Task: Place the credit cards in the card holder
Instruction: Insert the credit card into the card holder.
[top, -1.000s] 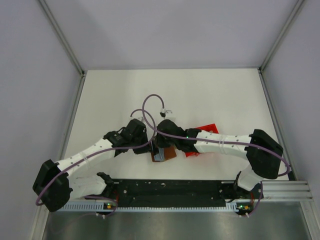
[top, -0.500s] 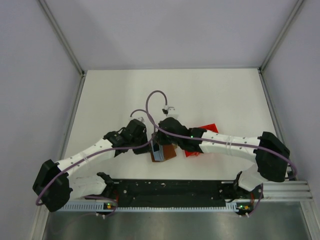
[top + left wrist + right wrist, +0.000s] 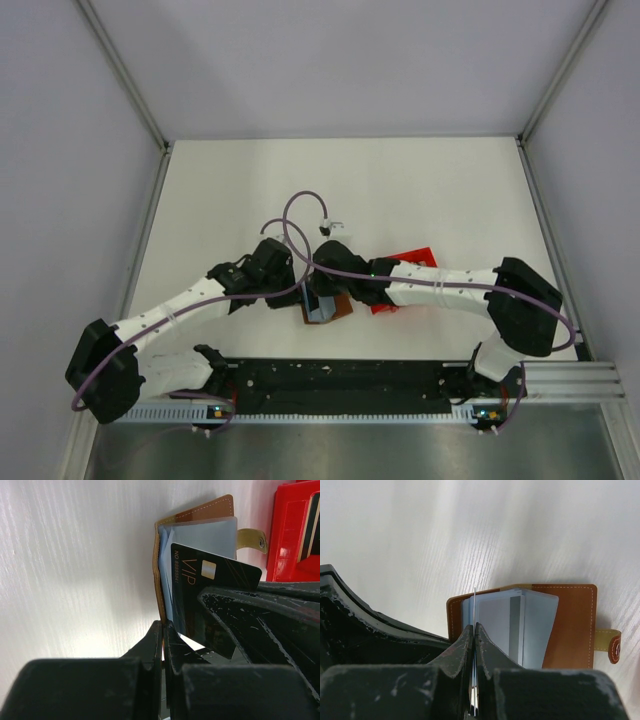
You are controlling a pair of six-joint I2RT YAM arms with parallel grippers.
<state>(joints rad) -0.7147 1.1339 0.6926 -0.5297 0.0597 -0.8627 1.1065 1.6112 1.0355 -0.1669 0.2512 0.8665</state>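
Observation:
The brown card holder (image 3: 341,308) lies open on the white table between both arms, its clear sleeves fanned out. My left gripper (image 3: 163,626) is shut on the edge of the card holder's (image 3: 200,510) brown cover. My right gripper (image 3: 474,627) is shut on a black card marked VIP (image 3: 212,577). That card shows edge-on (image 3: 475,600) in the right wrist view, with its front end over the sleeves next to the spine. A grey card with a stripe (image 3: 500,625) sits in a sleeve of the card holder (image 3: 570,625).
A red plastic box (image 3: 418,256) stands just right of the card holder, partly under my right arm; it also shows in the left wrist view (image 3: 292,530). The holder's snap strap (image 3: 612,647) sticks out on its right side. Frame rails run along the table's sides.
My right arm swung out a little to the right half a second ago and has come back. The card has stayed over the open holder. The left arm has held still.

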